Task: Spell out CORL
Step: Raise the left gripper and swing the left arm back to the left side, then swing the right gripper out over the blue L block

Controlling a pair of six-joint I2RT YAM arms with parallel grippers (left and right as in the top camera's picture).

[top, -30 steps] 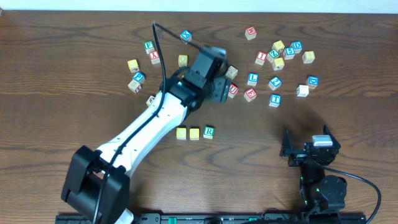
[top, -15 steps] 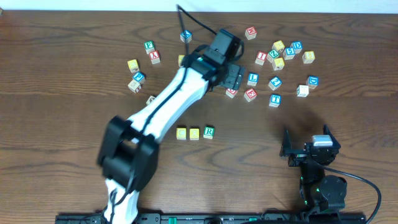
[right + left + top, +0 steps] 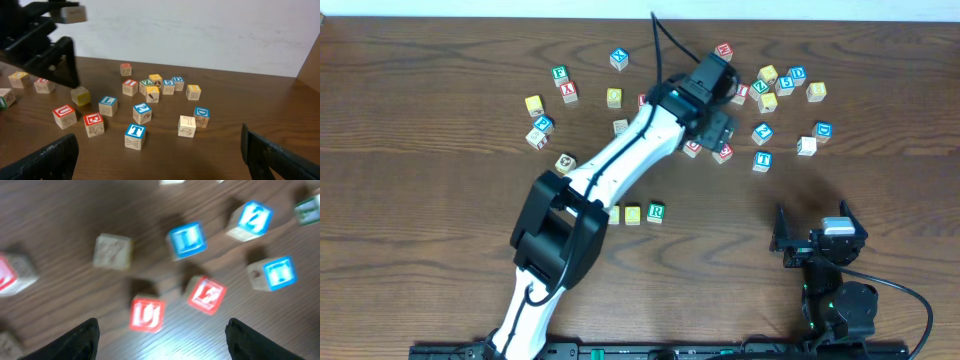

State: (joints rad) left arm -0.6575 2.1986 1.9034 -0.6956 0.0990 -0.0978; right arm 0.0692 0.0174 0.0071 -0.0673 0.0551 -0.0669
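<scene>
Two yellow cubes (image 3: 612, 214) (image 3: 633, 214) and the green R cube (image 3: 656, 211) stand in a row at the table's middle front. The blue L cube (image 3: 186, 240) lies among loose cubes. It also shows in the right wrist view (image 3: 108, 105). In the overhead view my left gripper (image 3: 720, 126) covers it. My left gripper (image 3: 162, 330) is open and empty, hovering above the table just short of the L cube. My right gripper (image 3: 817, 240) is open and empty at the front right, also seen in its own view (image 3: 160, 155).
Next to the L cube lie a red U cube (image 3: 146, 314), a red cube (image 3: 206, 295), a plain cube (image 3: 112, 251), a blue 2 cube (image 3: 252, 220) and a blue T cube (image 3: 276, 273). More cubes cluster at the back right (image 3: 770, 80) and back left (image 3: 545, 100).
My left arm has swung to the right, from over the table's middle to over the cubes around the L. The right arm has not moved.
</scene>
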